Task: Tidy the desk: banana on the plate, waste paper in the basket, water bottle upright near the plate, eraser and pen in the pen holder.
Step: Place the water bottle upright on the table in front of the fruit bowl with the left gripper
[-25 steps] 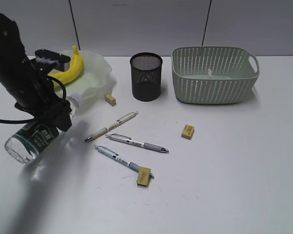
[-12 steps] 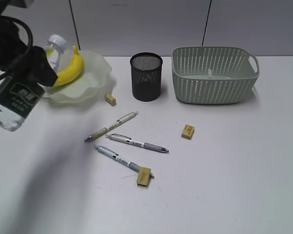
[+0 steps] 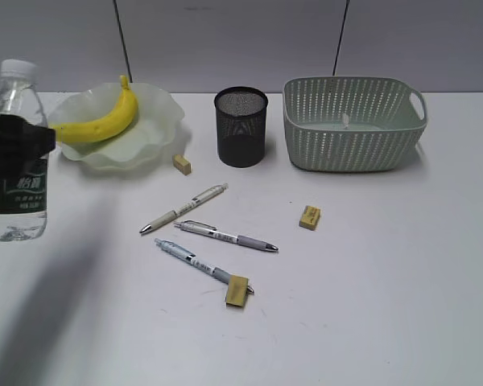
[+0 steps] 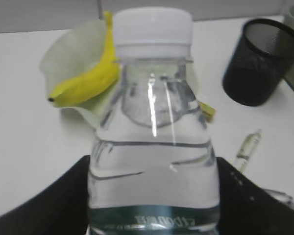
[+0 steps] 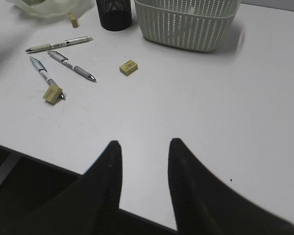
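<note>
Clear plastic stood out at the far left of the exterior frame: the bottle [image 3: 14, 153] was upright, white cap on top, dark green label around its middle, gripped by the left claw [image 3: 12, 137], whose black fingers showed on both sides of it in the left wrist view [image 4: 152, 196]. Whether its base touched the worktop [image 3: 370, 305] could not be told. The plate [image 3: 157, 121] lay just right of it in the upper left, with the banana [image 3: 101, 121] resting inside, stem toward the back.

Right of the plate stood the black mesh holder [image 3: 241, 126], and further right, in the upper right, the green basket [image 3: 354, 122]; something pale showed inside it through the holes, too unclear to name. A small eraser [image 3: 182, 164] lay between plate and holder. Three pens [image 3: 225, 236] lay loose in the middle of the frame, none in the holder. A second eraser [image 3: 237, 290] touched the tip end of the lowest pen, and a third [image 3: 310, 217] lay apart to the right, below the basket.

The right claw [image 5: 144, 147] hung at the near edge of the worktop in the right wrist view, its fingers partly apart and holding nothing.
</note>
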Motion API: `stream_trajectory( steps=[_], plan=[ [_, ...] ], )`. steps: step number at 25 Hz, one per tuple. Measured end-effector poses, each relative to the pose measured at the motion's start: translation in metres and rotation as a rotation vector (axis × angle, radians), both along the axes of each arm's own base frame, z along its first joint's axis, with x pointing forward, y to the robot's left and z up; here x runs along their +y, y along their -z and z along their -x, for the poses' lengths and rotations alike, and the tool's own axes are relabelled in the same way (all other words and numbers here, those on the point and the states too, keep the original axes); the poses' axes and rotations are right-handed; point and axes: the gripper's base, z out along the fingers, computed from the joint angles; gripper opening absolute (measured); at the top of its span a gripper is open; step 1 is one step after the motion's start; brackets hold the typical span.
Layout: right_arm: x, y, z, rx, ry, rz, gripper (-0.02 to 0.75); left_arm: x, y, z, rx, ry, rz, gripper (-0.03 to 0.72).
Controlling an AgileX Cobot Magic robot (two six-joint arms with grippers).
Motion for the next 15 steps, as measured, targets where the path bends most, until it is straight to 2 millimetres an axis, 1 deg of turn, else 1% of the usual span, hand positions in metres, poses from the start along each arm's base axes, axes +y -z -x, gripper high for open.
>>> stream_trajectory(
  steps=[3,5,8,11,15],
  plan=[
    [0.000,0.000,0.000,0.000,0.000,0.000,0.267,0.013,0.017,0.008,-0.103,-0.105,0.000,0.507],
    [0.000,0.000,0.000,0.000,0.000,0.000,0.267,0.015,0.017,0.006,-0.174,-0.129,-0.008,0.507],
    [0.000,0.000,0.000,0.000,0.000,0.000,0.267,0.012,0.018,0.000,-0.237,-0.116,0.020,0.507],
    [0.000,0.000,0.000,0.000,0.000,0.000,0.267,0.008,0.026,-0.007,-0.261,-0.109,0.076,0.507],
    [0.000,0.000,0.000,0.000,0.000,0.000,0.267,0.000,0.036,-0.019,-0.367,-0.050,0.077,0.507]
  ],
)
